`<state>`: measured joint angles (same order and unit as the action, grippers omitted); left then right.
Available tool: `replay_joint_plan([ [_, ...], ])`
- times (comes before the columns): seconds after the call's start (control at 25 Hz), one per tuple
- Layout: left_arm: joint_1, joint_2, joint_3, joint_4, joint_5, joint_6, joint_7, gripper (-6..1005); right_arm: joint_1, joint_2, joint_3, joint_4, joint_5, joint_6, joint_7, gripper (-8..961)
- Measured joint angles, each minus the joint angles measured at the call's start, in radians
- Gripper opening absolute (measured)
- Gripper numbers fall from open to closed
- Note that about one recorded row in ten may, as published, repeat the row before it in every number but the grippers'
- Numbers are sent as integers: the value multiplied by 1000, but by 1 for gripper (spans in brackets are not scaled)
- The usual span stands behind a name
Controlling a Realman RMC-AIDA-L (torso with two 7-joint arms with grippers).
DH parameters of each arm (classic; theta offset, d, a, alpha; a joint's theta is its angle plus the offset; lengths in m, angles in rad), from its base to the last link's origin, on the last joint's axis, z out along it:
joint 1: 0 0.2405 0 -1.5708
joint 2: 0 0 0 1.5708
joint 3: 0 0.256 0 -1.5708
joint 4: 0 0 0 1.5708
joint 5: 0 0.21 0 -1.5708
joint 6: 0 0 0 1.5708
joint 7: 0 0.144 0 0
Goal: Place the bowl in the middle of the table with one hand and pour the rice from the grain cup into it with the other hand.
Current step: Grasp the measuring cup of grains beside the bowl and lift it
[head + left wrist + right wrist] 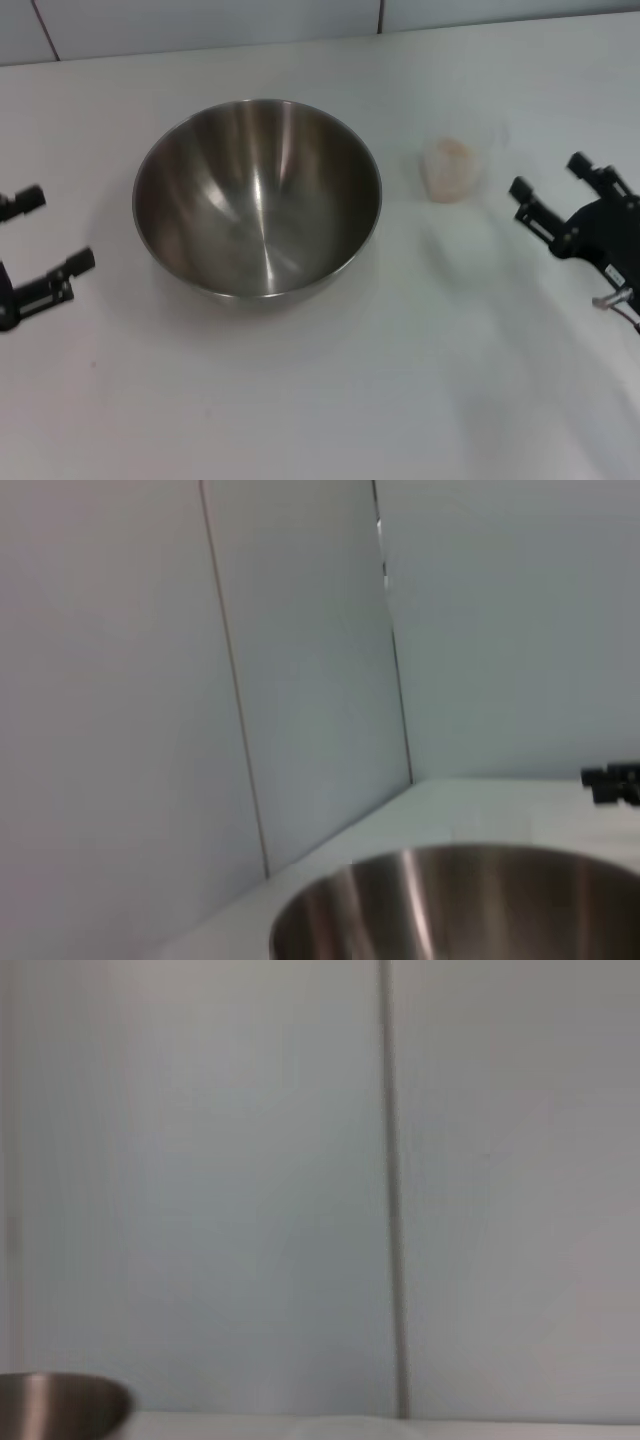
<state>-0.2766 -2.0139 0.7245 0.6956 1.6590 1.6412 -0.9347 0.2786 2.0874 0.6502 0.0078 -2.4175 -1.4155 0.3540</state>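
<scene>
Table (320,400): plain white, bare at its near edge. Left claw (38,232): at the left border, fingers spread wide, gripping nothing, just beside the bowl without touching. Right claw (552,188): at the right border, likewise parted and empty, near the grain cup. Bowl (257,197): large steel, upright, sitting left of centre; judged rigid, light for its width and slick, far too wide to span, so best pinched at the rim. Grain cup (455,168): small, clear, upright, right of the bowl; judged thin, easily squashed, best taken around its wall. Rice (453,152): pale heap inside.
</scene>
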Motion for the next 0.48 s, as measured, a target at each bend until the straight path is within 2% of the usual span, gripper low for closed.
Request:
replay_joint_plan([
  [0.04,0,0,0,0,0,0,0,827,-5,0,32,24,0,23,-30,835],
  [0.08,17,14,-2,-102,1,-17,105,827,-8,0,61,46,0,43,-58,835],
  [0.12,17,14,-2,-102,1,-17,105,827,-9,0,90,68,0,64,-87,835],
  [0.16,22,20,1,-158,20,-51,152,827,-9,0,109,82,0,81,-106,835],
  [0.36,22,20,1,-158,20,-51,152,827,33,2,207,137,0,240,-207,834],
  [0.4,22,13,1,-212,72,-127,207,827,33,2,207,137,0,240,-207,834],
  [0.44,22,13,1,-212,72,-127,207,827,45,2,213,138,0,263,-214,834],
  [0.48,22,0,4,-215,82,-153,214,827,62,2,219,139,0,292,-224,834],
])
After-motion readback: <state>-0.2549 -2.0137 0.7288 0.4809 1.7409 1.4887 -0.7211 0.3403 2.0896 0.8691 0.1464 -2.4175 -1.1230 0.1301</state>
